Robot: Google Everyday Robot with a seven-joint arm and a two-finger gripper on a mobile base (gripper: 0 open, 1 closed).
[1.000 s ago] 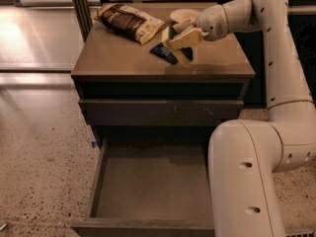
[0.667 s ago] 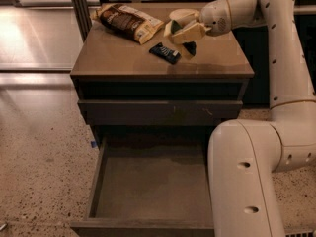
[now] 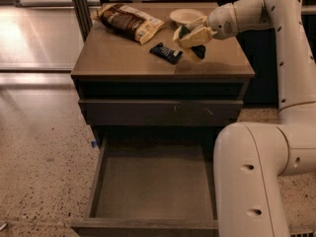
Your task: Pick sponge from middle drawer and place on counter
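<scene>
jaws over the counter [image 3: 123,58] — right rear — pinching the sponge [image 3: 199,51]; middle drawer [image 3: 153,186] pulled open below.

no legible txt on snack bag [image 3: 129,21], packet [image 3: 166,53], gripper [image 3: 190,36] over counter [image 3: 123,58]

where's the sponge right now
In the camera view the sponge is above the right side of the counter, held in the tool, with the small dark packet to its left and the bowl behind it.

Office-like room — terrazzo floor [image 3: 39,172], hand [image 3: 191,36] above counter [image 3: 123,56]
</scene>
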